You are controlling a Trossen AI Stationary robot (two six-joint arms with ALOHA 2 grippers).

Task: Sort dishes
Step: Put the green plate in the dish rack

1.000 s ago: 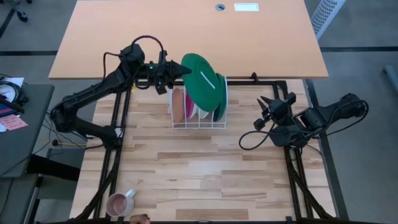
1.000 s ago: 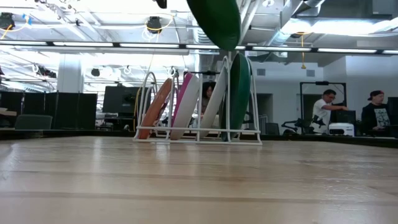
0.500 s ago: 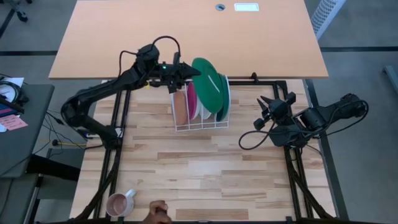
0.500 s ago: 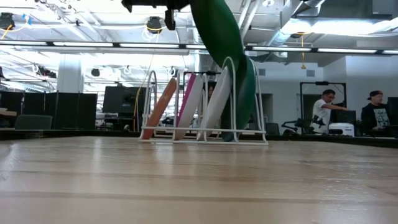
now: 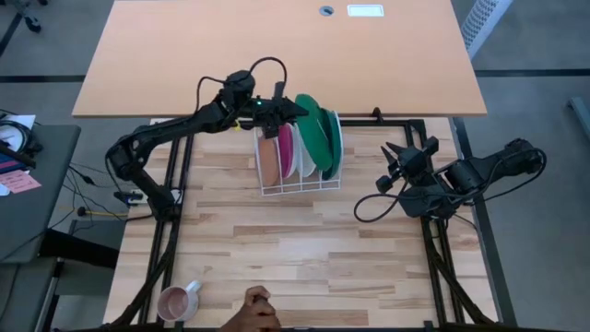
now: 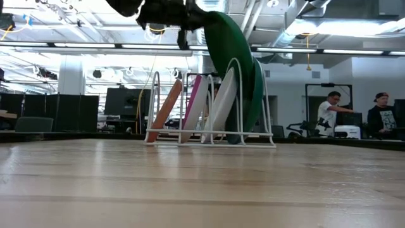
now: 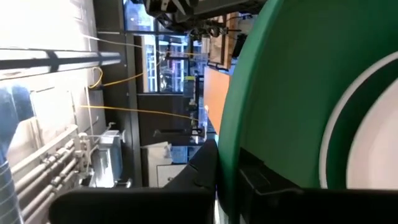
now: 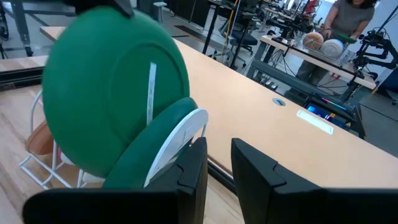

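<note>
While clamped by left gripper [image 5: 288, 108]: green plate [image 5: 314, 138].

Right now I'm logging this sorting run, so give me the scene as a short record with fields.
left gripper: shut on the rim of the green plate, holding it tilted over the rack
right gripper: open, waiting over the table's right side
rack: white wire rack at the far middle of the table
plates in rack: orange-brown plate, pink plate, white plate, second green plate
mug: pink mug at the near left corner
person: a hand at the near edge
</note>
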